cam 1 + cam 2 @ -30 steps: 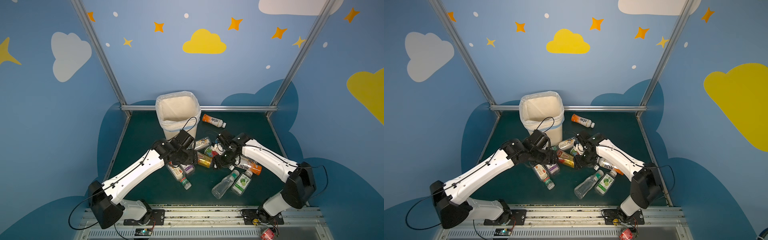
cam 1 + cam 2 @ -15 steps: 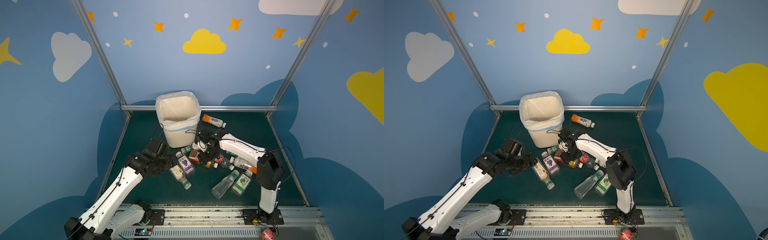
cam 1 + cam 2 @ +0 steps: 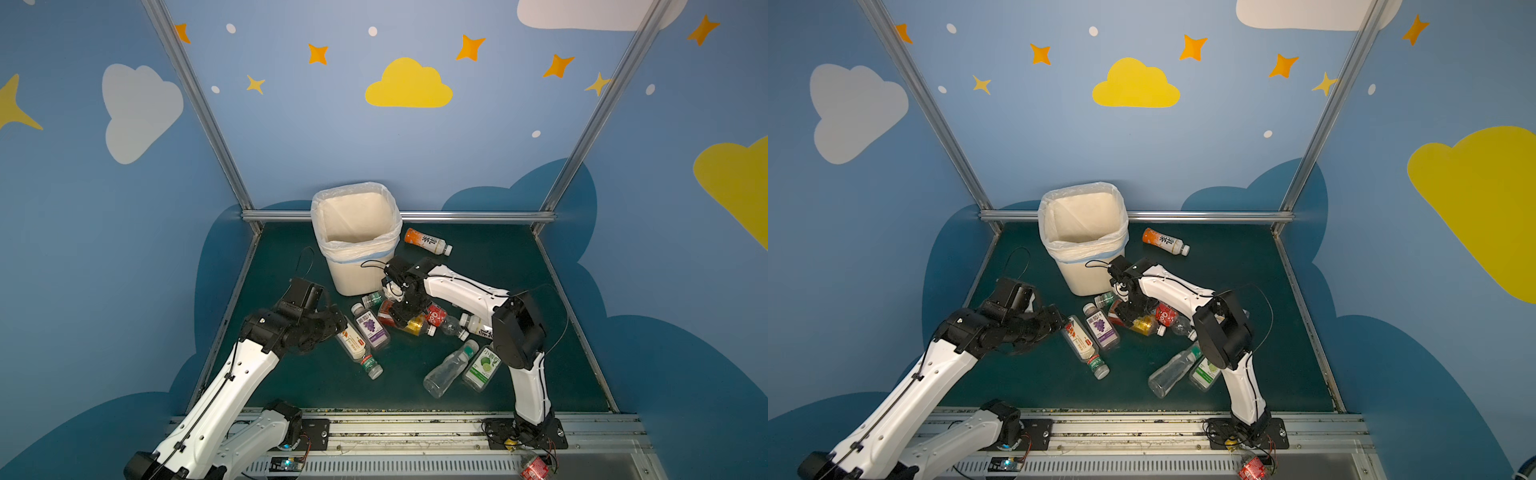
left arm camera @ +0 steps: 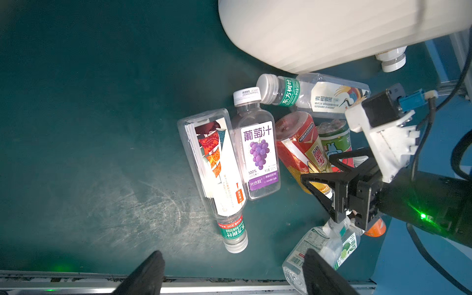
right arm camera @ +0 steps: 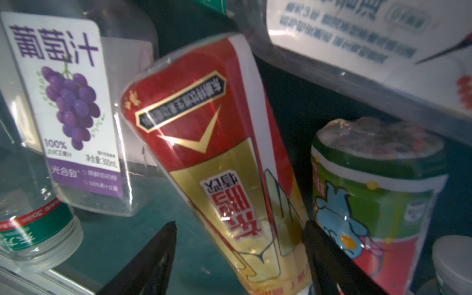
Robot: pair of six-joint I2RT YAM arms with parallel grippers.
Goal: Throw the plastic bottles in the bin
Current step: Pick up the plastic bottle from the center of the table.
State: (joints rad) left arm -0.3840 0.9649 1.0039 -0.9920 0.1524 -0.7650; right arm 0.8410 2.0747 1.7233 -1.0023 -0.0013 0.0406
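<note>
Both my claws are apart: right gripper [image 5: 240, 226] around the red-gold bottle [image 5: 217, 153], left gripper [image 4: 233, 252] holding nothing.

We lose the red-and-gold bottle [image 5: 224, 178] off the right wrist view's edge, cap unseen; the bin [image 4: 319, 33] hides a far bottle [image 4: 390, 60] but its white cap; the right arm [image 3: 461, 291] covers a white-labelled bottle [image 3: 478, 328]

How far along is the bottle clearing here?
Done: nothing visible; no bottle shows in the bin. In hand: the right end effector, open, straddles the red-and-gold bottle; the left end effector hangs open, empty. Left: every bottle, including the orange bottle beside the bin.
</note>
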